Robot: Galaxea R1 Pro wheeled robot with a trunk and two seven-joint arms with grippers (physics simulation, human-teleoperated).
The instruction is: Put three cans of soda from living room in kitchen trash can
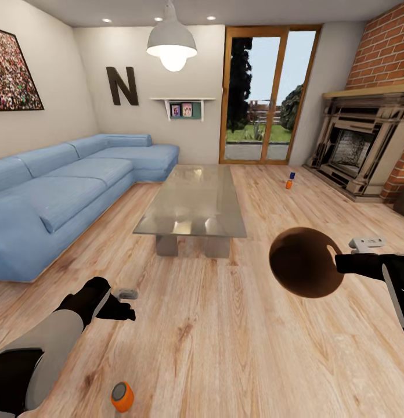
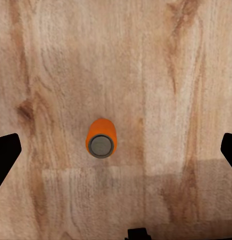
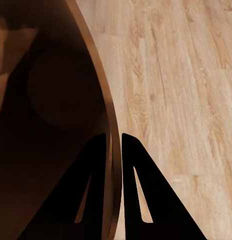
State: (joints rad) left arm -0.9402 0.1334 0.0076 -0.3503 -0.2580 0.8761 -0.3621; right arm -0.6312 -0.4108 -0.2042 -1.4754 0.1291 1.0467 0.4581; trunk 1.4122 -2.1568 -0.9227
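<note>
Flanking glass table (image 1: 193, 200), sofa (image 1: 62, 191), fireplace (image 1: 359, 148)

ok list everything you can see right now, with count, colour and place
soda cans: 3; orange one upright on the floor under the left tool, orange and dark blue on the floor near the fireplace
trash can: 1, brown inside, held up by its rim
sofa: 1, light blue, along the left wall
low table: 1, glass top, mid-room
fireplace: 1, beige, brick wall behind
pendant lamp: 1, white, ceiling
glass door: 1, wood frame, far wall
left tool: open, above the near can
right tool: shut on the trash can's rim
</note>
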